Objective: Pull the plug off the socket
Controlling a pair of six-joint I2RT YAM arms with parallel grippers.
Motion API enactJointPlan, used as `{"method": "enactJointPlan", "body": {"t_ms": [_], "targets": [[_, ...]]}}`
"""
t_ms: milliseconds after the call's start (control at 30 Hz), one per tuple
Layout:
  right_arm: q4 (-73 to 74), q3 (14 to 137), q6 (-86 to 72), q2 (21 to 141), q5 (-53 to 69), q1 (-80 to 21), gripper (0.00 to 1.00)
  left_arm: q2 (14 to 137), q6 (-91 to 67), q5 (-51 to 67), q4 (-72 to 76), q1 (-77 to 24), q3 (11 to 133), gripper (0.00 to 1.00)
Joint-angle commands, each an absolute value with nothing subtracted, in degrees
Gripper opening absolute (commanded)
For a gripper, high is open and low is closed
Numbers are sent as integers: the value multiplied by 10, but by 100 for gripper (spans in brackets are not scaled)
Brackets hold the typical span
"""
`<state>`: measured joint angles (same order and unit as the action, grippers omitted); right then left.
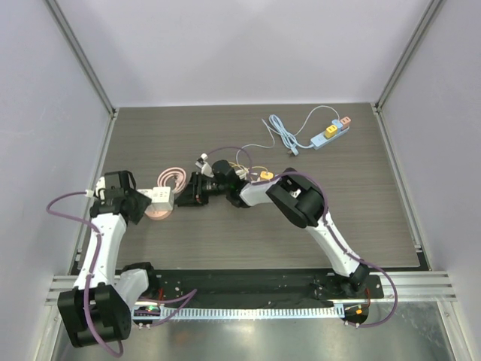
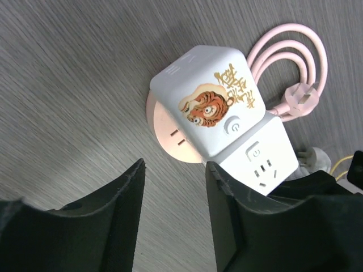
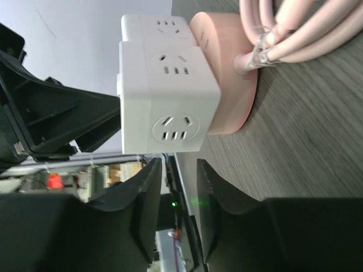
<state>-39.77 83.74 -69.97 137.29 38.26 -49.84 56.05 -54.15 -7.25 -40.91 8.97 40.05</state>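
Observation:
A white cube plug [image 2: 210,107] with a tiger picture sits plugged on a round pink socket [image 2: 168,131]. A second white cube [image 2: 266,161] joins it. The socket's pink cable [image 2: 295,62] lies coiled behind. In the top view the white block [image 1: 161,197] lies on the table's left side, between both grippers. My left gripper [image 2: 174,190] is open just short of the pink socket, with only table between its fingers. My right gripper [image 3: 178,192] is open by a narrow gap just to the right of the white block [image 3: 164,96], holding nothing. The pink socket [image 3: 227,79] rests against the table there.
A blue power strip [image 1: 329,133] with small coloured plugs and a light blue cord [image 1: 284,131] lies at the back right. Thin wires and a small yellow piece [image 1: 265,175] lie by the right arm's wrist. Grey walls close in the table.

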Motion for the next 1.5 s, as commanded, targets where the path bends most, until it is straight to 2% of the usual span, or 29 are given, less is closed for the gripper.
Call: {"method": "enactJointPlan", "body": {"t_ms": [0, 167, 233, 367, 400, 567, 900, 1200, 1467], "targets": [[-337, 841, -604, 1298, 385, -493, 38, 534, -506, -60, -424, 88, 417, 49], [-309, 852, -597, 1291, 380, -494, 67, 515, -497, -57, -419, 88, 432, 55], [-315, 870, -613, 1304, 381, -497, 74, 519, -497, -56, -414, 89, 436, 54], [-290, 904, -632, 1323, 365, -505, 95, 549, -497, -39, -401, 91, 448, 53], [-274, 922, -628, 1327, 355, -507, 96, 564, -497, -37, -398, 92, 451, 52], [-254, 942, -634, 1349, 347, -511, 100, 591, -488, -35, -388, 101, 457, 52], [-231, 953, -617, 1361, 338, -517, 100, 593, -484, -40, -381, 107, 450, 51], [-275, 976, -664, 1388, 343, -522, 99, 592, -479, -57, -381, 113, 434, 50], [-289, 997, -687, 1403, 343, -525, 88, 596, -476, -67, -376, 114, 420, 48]]}}
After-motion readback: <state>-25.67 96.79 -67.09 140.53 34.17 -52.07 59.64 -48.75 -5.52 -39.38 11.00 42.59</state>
